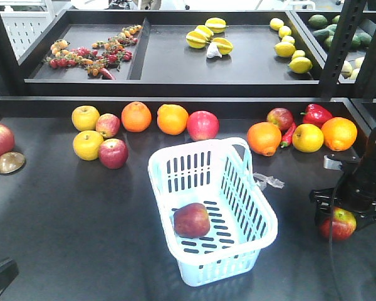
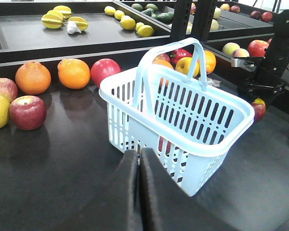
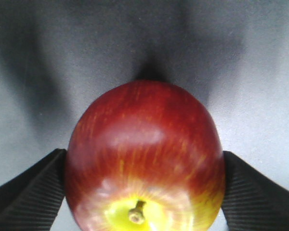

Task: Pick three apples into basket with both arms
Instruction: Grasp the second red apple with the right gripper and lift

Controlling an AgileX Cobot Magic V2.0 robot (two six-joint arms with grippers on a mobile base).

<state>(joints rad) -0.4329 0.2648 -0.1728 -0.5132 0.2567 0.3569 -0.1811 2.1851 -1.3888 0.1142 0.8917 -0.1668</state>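
Clearly the second apple is in hand: one already lies in the basket and one more is yet to be fetched. The dark worktop [image 1: 62,251] carries the basket [image 1: 238,188] near its middle, slightly toward the front edge, with its handle [image 2: 173,53] standing upright.

At the right edge the right gripper [image 1: 344,212] straddles the gripped apple [image 3: 144,159], and its ribbed pads [image 3: 33,192] lie against both flanks, so the claw looks closed on the fruit. The left gripper [image 2: 138,183] is well to the left of the basket with its fingers pressed together and nothing between them. The apple in the basket [image 1: 192,219] rests on the slotted floor.

Next, judging from this, the right arm needs a clean lift, a carry leftward over the rim and clear of the handle, then a release. The left arm could open up and go for the red apple [image 1: 113,153] toward the rear left.

From the front, the claw hides only part of the gripped apple, and the left arm shows only as a dark sliver at the near-left corner. Whether the gripped apple touches the worktop cannot be told.
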